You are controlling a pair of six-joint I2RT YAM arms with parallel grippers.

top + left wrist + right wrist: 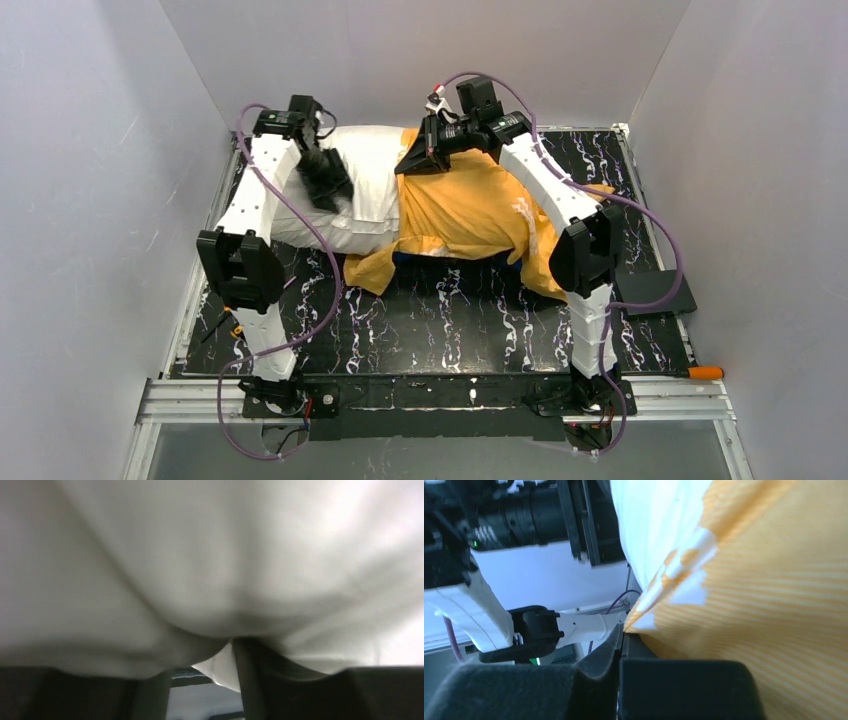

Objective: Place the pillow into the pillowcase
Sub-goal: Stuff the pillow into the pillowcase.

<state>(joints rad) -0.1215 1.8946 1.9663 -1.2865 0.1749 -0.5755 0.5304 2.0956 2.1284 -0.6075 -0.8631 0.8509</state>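
Note:
The white pillow point(355, 190) lies across the back of the table, its right part inside the orange-yellow pillowcase point(475, 210). A little blue of the case shows along its front lower edge. My left gripper point(325, 180) presses down into the bare left part of the pillow. In the left wrist view the pillow point(210, 555) fills the frame, and the left gripper point(205, 657) has its fingers apart with a fold of white fabric bulging between them. My right gripper point(425, 155) sits at the case's mouth. In the right wrist view the right gripper point(622, 636) is shut on the pillowcase point(764, 610) edge.
The tabletop point(450, 320) is black marble-patterned, closed in by white walls at the left, back and right. A flat black pad point(655, 292) lies at the right edge. An orange-handled tool point(705, 372) rests by the front right rail.

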